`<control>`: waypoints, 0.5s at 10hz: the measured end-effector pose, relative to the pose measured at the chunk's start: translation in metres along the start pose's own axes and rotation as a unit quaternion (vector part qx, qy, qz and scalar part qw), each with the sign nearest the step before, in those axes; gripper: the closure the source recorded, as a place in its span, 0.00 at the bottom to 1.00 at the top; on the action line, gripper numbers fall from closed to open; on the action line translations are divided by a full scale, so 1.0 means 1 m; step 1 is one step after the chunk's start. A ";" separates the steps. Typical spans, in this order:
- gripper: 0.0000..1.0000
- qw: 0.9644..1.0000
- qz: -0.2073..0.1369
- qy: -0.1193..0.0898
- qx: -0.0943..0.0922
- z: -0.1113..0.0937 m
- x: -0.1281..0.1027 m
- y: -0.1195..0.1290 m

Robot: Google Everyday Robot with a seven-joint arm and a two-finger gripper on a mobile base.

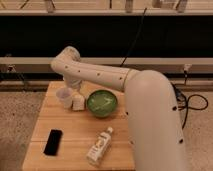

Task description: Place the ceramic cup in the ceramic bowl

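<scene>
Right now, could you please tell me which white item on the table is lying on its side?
The labelled bottle near the front edge; the ceramic cup and small block sit upright farther back, by the end effector.

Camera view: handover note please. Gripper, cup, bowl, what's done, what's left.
Gripper: low over the back left of the table, just behind the ceramic cup and a small white block. Whether it has hold of anything cannot be told.
Ceramic cup: upright on the table, left of the ceramic bowl, with the block between them.
Ceramic bowl: mid-table, empty.
Done: gripper is at the cup.
Left: grasp, lift, carry right past the block, set the cup in the bowl.
</scene>
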 end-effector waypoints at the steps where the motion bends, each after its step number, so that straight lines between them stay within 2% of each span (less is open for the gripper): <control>1: 0.20 1.000 -0.003 -0.003 -0.003 0.003 0.000 -0.002; 5: 0.20 0.999 -0.038 -0.021 -0.010 0.025 -0.014 -0.021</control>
